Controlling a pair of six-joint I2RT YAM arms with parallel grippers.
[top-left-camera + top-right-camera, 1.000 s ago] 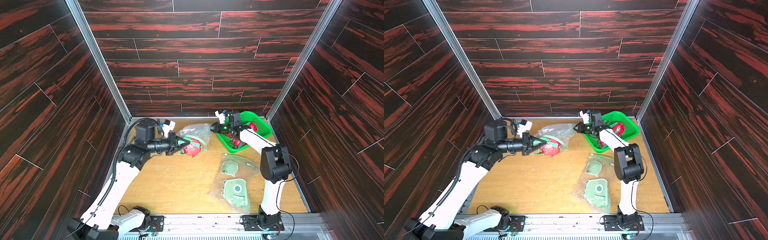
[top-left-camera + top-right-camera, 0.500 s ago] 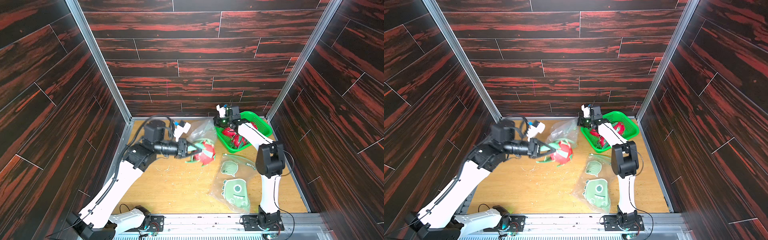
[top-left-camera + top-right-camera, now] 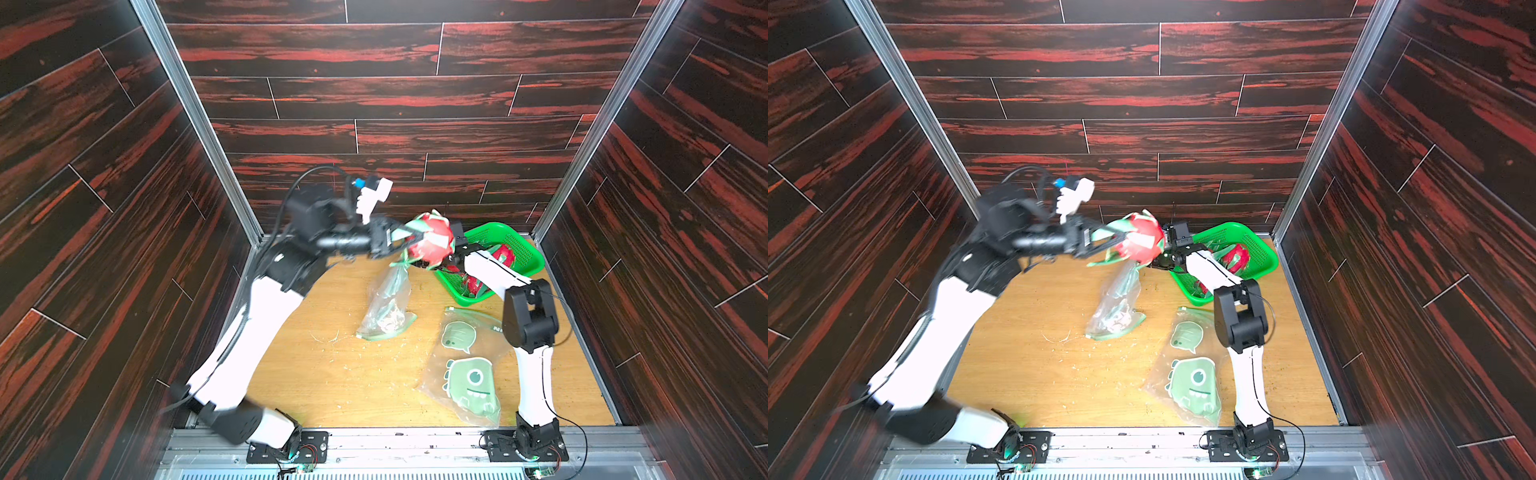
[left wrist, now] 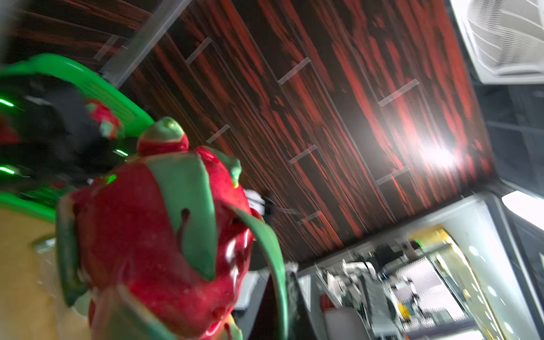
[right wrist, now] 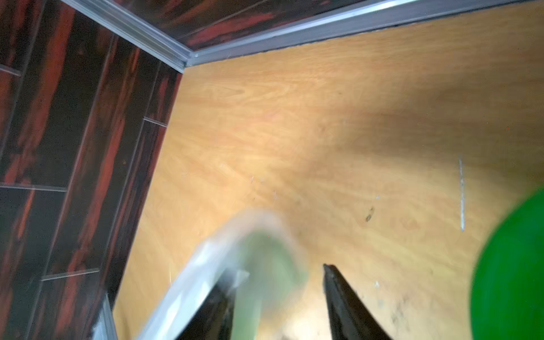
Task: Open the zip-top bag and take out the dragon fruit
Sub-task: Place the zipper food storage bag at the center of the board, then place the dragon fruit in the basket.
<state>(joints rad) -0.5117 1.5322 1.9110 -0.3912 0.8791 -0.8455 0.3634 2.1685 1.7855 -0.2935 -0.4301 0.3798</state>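
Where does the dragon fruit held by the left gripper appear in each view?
In a top view: dragon fruit mid-picture, left of the green basket.
In a top view: the same.
Left wrist: close, large.
Right wrist: not in it.
Shared landmark: green basket.

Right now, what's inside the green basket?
A dragon fruit toward the far side and another nearer, both partly hidden. The right arm crosses the green basket, covering anything between them.

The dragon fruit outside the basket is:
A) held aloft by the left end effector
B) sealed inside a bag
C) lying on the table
A: the left end effector pinches a green scale of the dragon fruit, well above the table.
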